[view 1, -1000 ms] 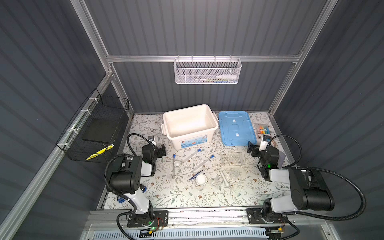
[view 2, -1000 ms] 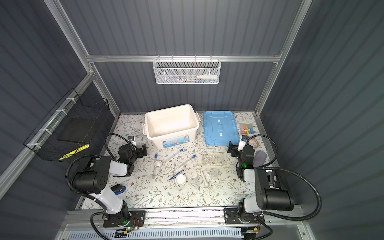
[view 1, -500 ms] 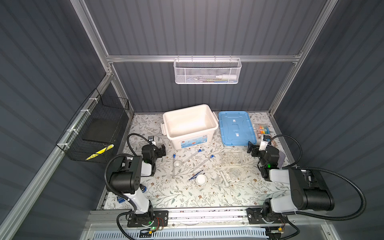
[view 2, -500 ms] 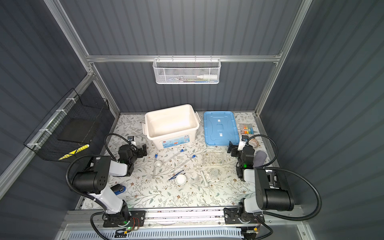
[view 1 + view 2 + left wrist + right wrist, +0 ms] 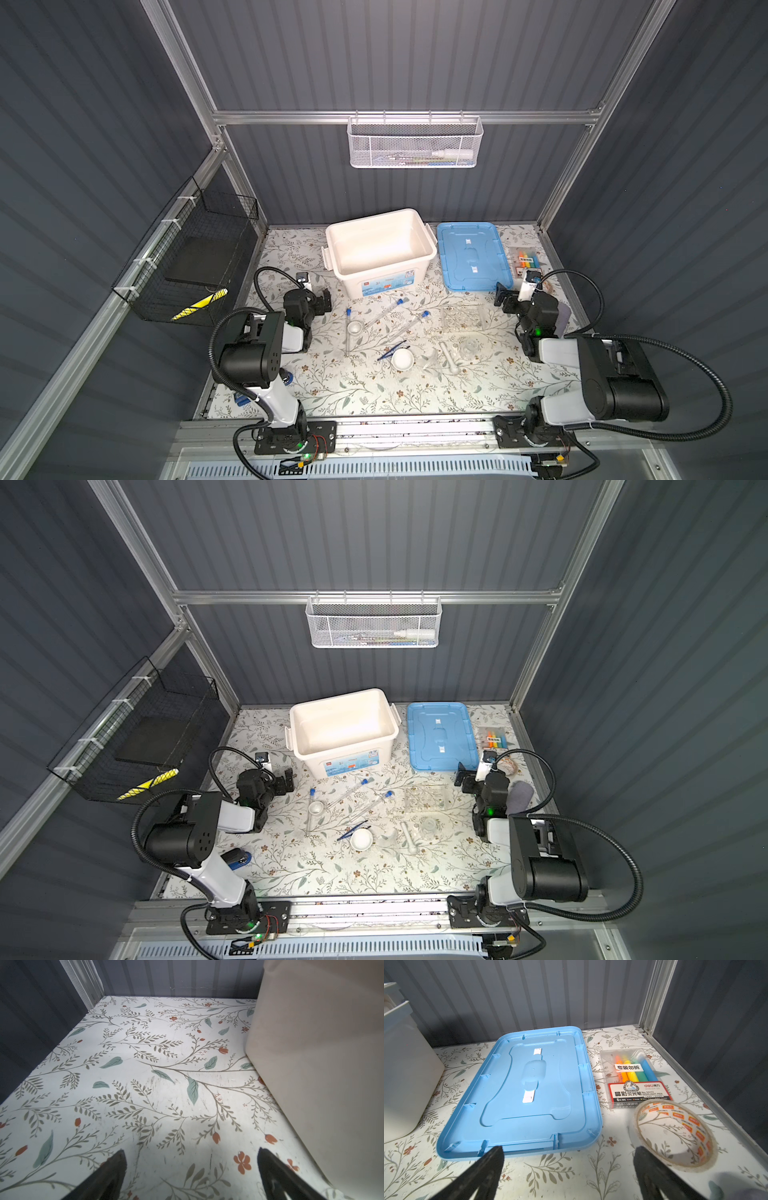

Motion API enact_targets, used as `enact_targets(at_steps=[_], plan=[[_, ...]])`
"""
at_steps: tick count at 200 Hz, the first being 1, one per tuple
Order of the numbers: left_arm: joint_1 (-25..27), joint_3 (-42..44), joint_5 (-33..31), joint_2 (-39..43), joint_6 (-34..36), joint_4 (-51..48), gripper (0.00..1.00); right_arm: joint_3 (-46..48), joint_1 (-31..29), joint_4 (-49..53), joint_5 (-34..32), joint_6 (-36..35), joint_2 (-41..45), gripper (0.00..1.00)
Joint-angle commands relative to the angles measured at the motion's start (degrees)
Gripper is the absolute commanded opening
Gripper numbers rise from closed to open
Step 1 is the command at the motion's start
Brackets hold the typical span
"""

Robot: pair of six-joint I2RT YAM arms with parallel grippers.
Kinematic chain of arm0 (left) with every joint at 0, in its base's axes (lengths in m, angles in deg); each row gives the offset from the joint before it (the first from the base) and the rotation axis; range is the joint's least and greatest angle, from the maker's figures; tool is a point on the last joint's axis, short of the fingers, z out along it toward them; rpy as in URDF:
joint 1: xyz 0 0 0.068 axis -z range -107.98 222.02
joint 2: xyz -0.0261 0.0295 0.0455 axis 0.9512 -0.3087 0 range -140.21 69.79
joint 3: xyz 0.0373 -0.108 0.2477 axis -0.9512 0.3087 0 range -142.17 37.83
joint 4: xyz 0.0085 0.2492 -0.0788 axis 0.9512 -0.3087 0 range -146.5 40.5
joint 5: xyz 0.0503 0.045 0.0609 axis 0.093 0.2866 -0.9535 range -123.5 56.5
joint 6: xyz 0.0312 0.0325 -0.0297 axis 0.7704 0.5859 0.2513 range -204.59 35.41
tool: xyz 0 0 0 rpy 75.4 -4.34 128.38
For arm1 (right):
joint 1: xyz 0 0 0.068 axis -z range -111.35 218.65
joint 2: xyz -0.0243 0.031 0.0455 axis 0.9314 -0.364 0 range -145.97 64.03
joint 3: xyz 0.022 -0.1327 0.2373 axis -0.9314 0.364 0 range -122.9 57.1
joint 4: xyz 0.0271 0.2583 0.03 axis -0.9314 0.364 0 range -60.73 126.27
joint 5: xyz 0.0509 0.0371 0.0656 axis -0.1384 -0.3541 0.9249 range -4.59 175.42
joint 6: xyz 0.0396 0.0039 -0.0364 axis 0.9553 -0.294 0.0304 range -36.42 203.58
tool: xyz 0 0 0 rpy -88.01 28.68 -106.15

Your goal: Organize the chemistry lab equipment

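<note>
Near the left edge of the tabletop (image 5: 365, 395) the left gripper (image 5: 323, 300) hangs low. Its jaws are spread wide with nothing between them. Its wrist view shows only the bare floral surface and the wall of the white box (image 5: 365, 279), which stands open by the far edge.

Toward the middle lie three blue-capped test tubes (image 5: 384, 312), all flat and at different angles. A small white dish (image 5: 354, 328) lies against the leftmost one. Nearer the front edge, the dark blue tweezers (image 5: 392, 350) lie just beside a larger white dish (image 5: 402, 358), perhaps touching it. Then come the white pestle (image 5: 449, 358), the small clear glassware (image 5: 469, 347) and, behind them, the clear tube rack (image 5: 461, 319). The blue lid (image 5: 471, 257) lies by the far edge, next to the box.

Close to the right edge the right gripper (image 5: 503, 296) is released and empty too. It faces the lid and a pack of markers (image 5: 635, 1076).

Nothing seems sorted yet, so I judge the step in hand to be a first pick, probably a tube. To do it well, the gripper should come down across the tube, not along it, near the middle of its length. It should close softly, because a smooth round tube can roll or slip away. It is better to choose a tube that lies free than the one against the dish.
</note>
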Motion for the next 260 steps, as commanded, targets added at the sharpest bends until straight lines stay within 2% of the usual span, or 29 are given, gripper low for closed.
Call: enact_targets(at_steps=[1,21,32,43,58,70,98,124,150,202,260], plan=[[0.39,-1.17,0.34,-0.64,1.20,-0.09,1.00,-1.40,0.36,0.45,0.61,-0.35,-0.23,0.99],[0.42,-0.47,0.49,-0.23,0.97,1.32,1.00,-1.14,0.32,0.02,0.77,-0.26,-0.17,0.99],[0.24,-1.95,-2.18,1.99,-0.36,-2.98,1.00,-1.19,0.55,0.17,1.27,-0.19,0.34,0.99],[-0.11,-7.21,-2.94,5.67,-1.48,-16.47,1.00,-2.63,0.58,5.35,0.59,0.08,3.02,0.99],[-0.40,-17.16,-3.01,8.53,-4.18,-37.38,1.00,-6.79,0.58,18.71,-1.57,2.14,8.18,0.99],[-0.40,-22.34,-1.10,9.84,-5.70,-46.51,1.00,-9.88,0.56,26.95,-1.23,4.48,11.43,0.99],[-0.40,-20.14,-1.71,16.71,-11.80,-46.68,0.98,-15.76,0.48,39.56,2.32,9.48,16.49,0.99],[-0.14,-20.96,-2.55,21.57,-17.46,-54.04,0.94,-20.95,-0.18,49.42,5.57,11.75,18.30,0.99],[0.55,-19.84,-3.42,26.04,-22.00,-60.93,0.88,-23.71,-1.98,55.87,5.58,12.24,18.66,0.99],[5.39,-12.53,-6.89,39.12,-27.48,-72.37,0.80,-26.85,-4.65,62.13,7.26,12.03,18.66,0.97],[9.38,-6.49,-4.18,49.47,-31.47,-79.46,0.67,-25.94,-5.85,64.15,10.39,10.75,21.55,0.96]])
